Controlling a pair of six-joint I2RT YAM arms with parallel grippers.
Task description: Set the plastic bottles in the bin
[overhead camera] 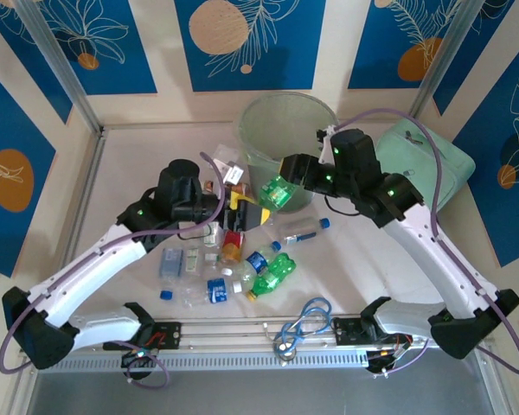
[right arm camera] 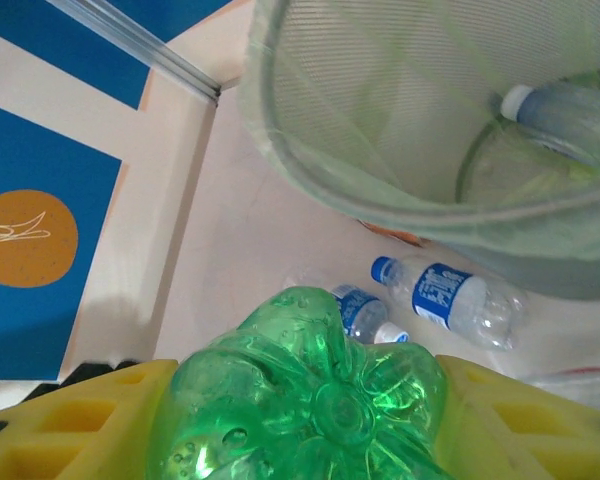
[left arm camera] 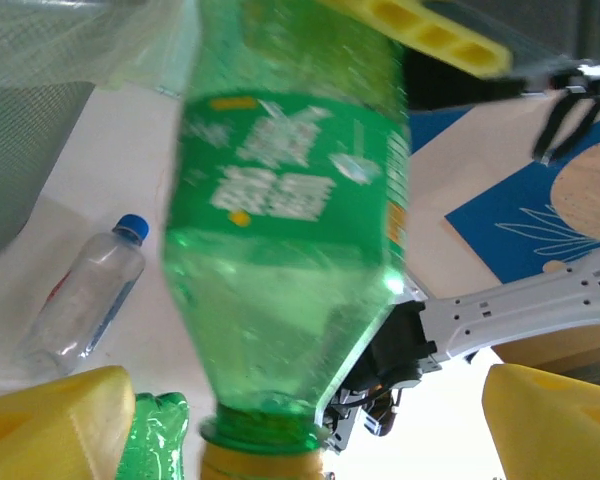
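Left gripper [overhead camera: 240,212]: in front of the bin [overhead camera: 258,143], toward its left; yellow fingers [left arm camera: 60,420] spread wide, gripping nothing.
Loose bottles [overhead camera: 259,268]: scattered on the table [overhead camera: 138,156] in front of the bin.
Green bottle [overhead camera: 278,192]: held up just in front of the bin's near wall.
Right gripper [right arm camera: 310,415]: fingers clamped on the Green bottle near its base, beside the bin's rim.
Clear bottle [right arm camera: 565,105]: lying inside the bin.

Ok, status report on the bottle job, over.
Right gripper shut on green bottle, beside bin. Left gripper open, close at its cap end. More bottles on table.
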